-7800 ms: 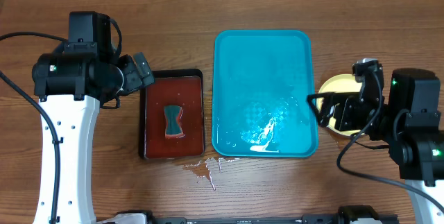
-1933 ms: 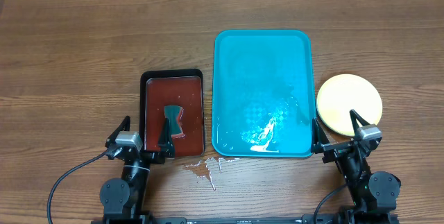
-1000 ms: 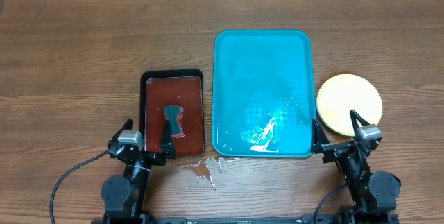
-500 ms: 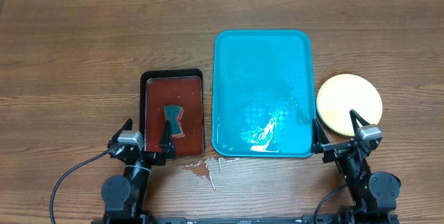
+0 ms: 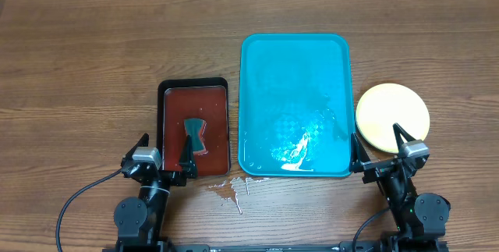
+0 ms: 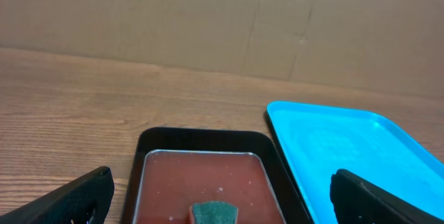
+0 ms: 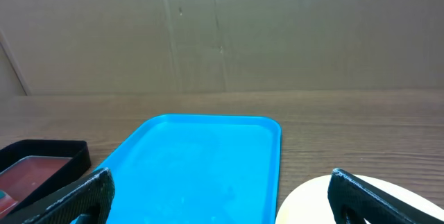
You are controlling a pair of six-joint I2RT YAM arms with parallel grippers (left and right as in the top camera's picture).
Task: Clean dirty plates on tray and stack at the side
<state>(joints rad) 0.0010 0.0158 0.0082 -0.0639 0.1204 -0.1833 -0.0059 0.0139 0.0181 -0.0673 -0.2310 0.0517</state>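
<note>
The turquoise tray (image 5: 292, 65) lies at the table's centre with no plates on it, only a wet sheen near its front. It also shows in the left wrist view (image 6: 347, 148) and the right wrist view (image 7: 201, 161). A pale yellow plate (image 5: 392, 115) lies on the table right of the tray, also seen in the right wrist view (image 7: 312, 203); whether other plates lie under it I cannot tell. My left gripper (image 5: 163, 154) (image 6: 222, 210) is open and empty at the front edge. My right gripper (image 5: 377, 147) (image 7: 225, 207) is open and empty, just in front of the plate.
A small dark tray (image 5: 165, 127) of red-brown liquid holds a green sponge (image 5: 193, 133) (image 6: 214, 213) left of the turquoise tray. Spilled brown drops (image 5: 228, 191) lie on the wood in front of it. A cardboard wall (image 6: 208, 16) stands at the back.
Since the earliest frame both arms have pulled back from over the table to the front edge. Nothing has moved in the last second.
</note>
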